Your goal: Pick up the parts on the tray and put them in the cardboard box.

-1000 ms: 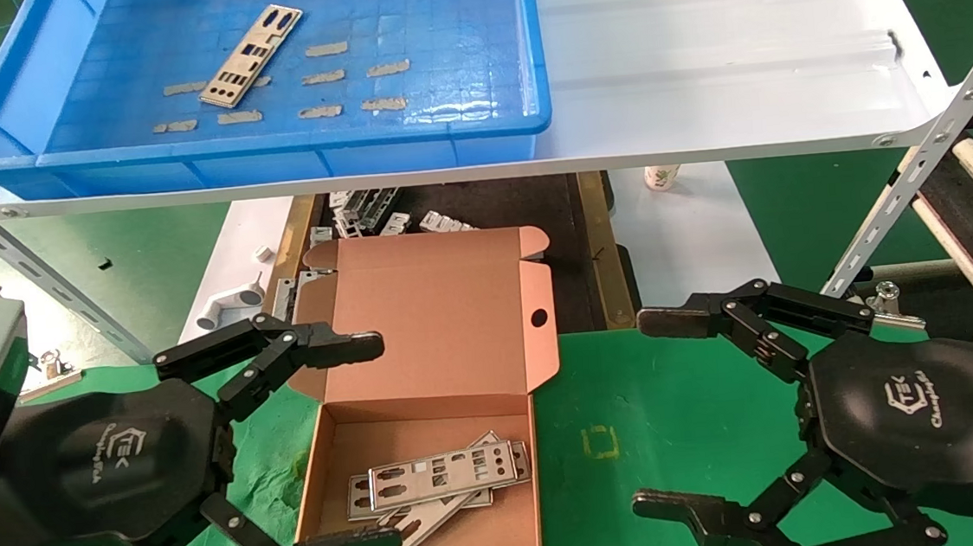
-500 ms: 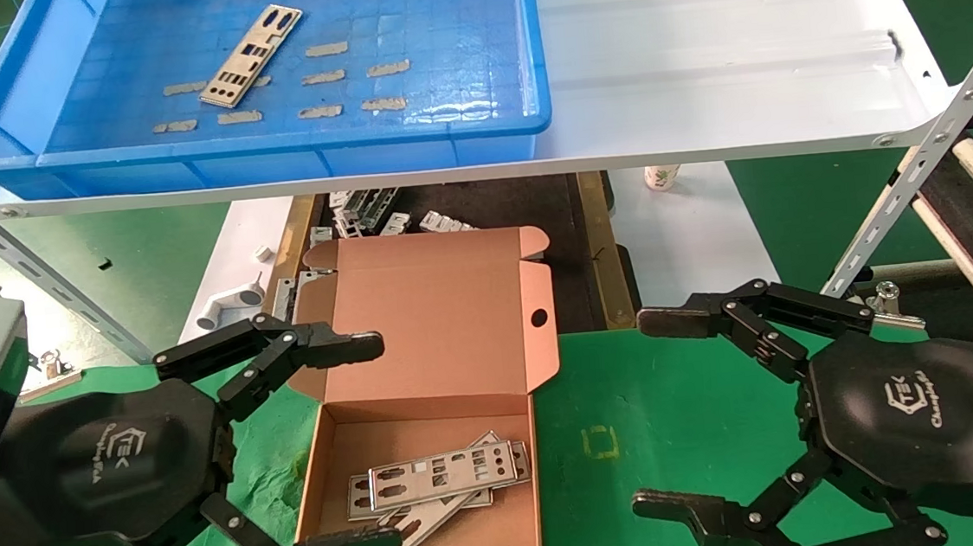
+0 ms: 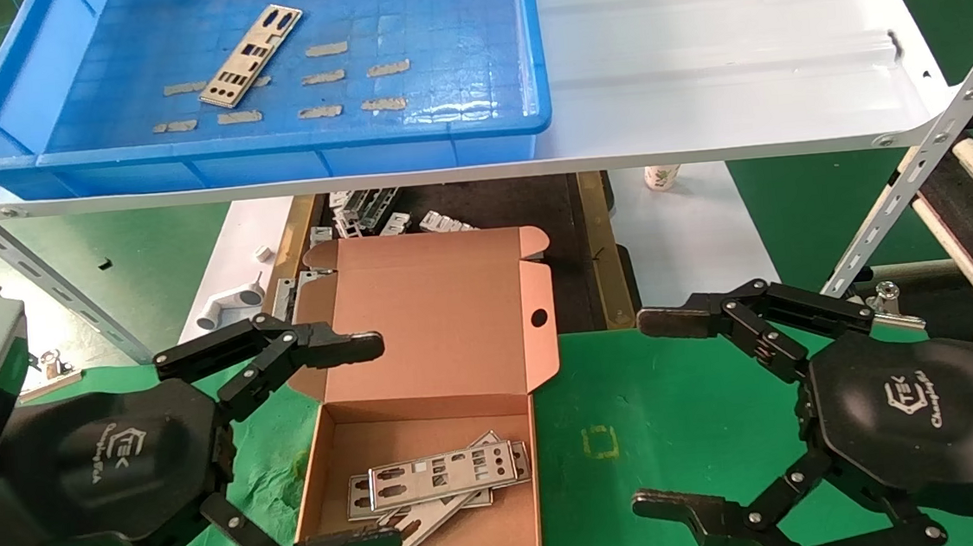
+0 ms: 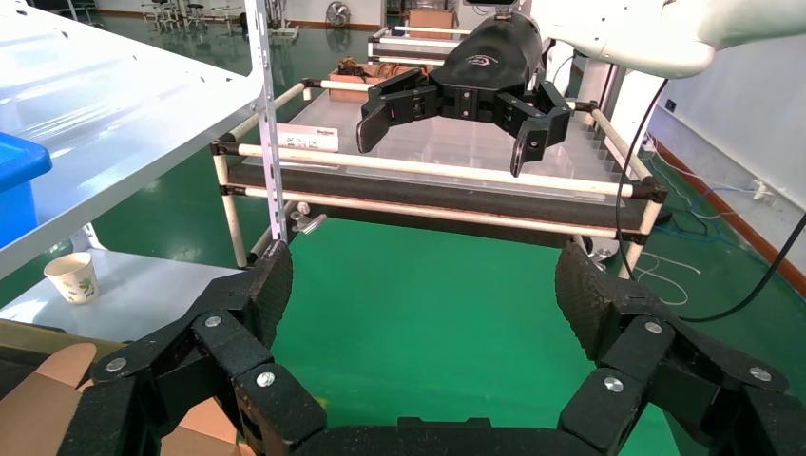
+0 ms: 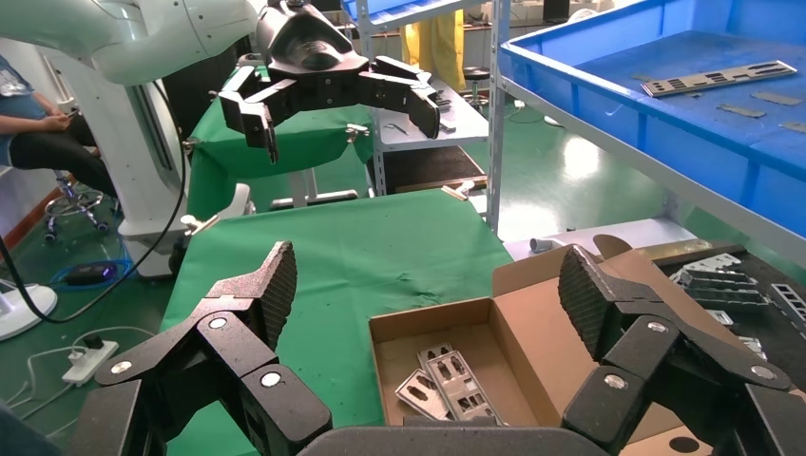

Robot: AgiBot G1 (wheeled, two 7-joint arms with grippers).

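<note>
While one part (image 3: pixel 251 55) lies in the tray (image 3: pixel 285 141), both claws, left (image 3: pixel 375 438) and right (image 3: pixel 655 412), hang wide open beside the cardboard box (image 3: pixel 437 311); three parts (image 3: pixel 442 476) lie inside.

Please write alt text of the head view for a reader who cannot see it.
One flat silver metal plate lies in the blue plastic tray on a white shelf; below, an open brown cardboard box holds several such plates, flanked by the open left gripper and right gripper.

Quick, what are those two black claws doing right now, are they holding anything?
Left gripper: open, holding nothing, beside the cardboard box.
Right gripper: open, holding nothing, over the green mat.
</note>
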